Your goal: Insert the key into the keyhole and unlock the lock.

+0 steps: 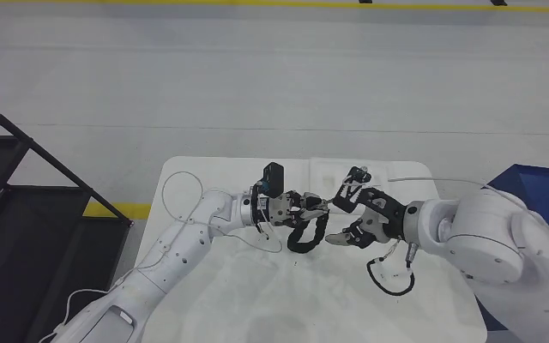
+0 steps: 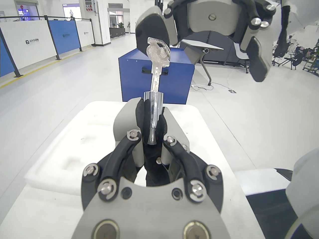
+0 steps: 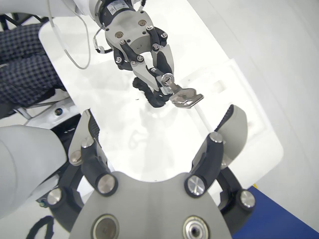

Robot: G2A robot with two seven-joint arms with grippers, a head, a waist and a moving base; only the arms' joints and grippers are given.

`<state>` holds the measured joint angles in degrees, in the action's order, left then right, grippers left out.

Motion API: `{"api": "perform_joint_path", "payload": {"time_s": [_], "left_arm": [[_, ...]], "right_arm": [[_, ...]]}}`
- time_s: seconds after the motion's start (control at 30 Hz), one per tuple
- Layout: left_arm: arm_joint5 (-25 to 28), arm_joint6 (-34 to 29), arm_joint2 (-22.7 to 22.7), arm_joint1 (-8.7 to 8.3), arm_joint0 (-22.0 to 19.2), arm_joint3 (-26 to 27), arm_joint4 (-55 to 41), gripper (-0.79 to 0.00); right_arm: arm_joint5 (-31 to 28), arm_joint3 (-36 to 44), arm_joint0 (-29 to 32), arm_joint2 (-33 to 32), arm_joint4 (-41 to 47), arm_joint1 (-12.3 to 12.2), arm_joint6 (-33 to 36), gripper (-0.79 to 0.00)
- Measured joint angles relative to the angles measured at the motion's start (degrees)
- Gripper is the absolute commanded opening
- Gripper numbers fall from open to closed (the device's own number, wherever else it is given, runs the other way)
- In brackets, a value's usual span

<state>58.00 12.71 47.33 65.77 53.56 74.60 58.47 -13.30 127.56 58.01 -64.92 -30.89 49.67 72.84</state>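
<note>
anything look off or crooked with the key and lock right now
Nothing looks damaged, bent or spilled. The key sits in the keyhole of the lock, which the left gripper clamps. The right gripper is open near the key's head, not gripping it.

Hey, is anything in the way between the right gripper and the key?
Nothing visible. The key already sits in the lock held by the left gripper, and the open right gripper faces its head across a bare gap.
</note>
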Motion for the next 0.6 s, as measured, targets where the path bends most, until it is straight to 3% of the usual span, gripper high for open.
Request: {"api": "perform_joint_path", "payload": {"time_s": [0.37,0.6], "left_arm": [[-0.01,-3.69,-0.03,0.24,0.65,1.75,-1.99,-0.785],[-0.01,-2.38,-0.11,0.61,0.81,2.83,0.98,-0.785]], "right_arm": [[-3.56,0.5,-1.33,4.59,-3.63,0.46,-1.11,0.0],[-3.8,-0.58,-2.63,5.96,-2.82,0.69,-0.28,0.0]]}}
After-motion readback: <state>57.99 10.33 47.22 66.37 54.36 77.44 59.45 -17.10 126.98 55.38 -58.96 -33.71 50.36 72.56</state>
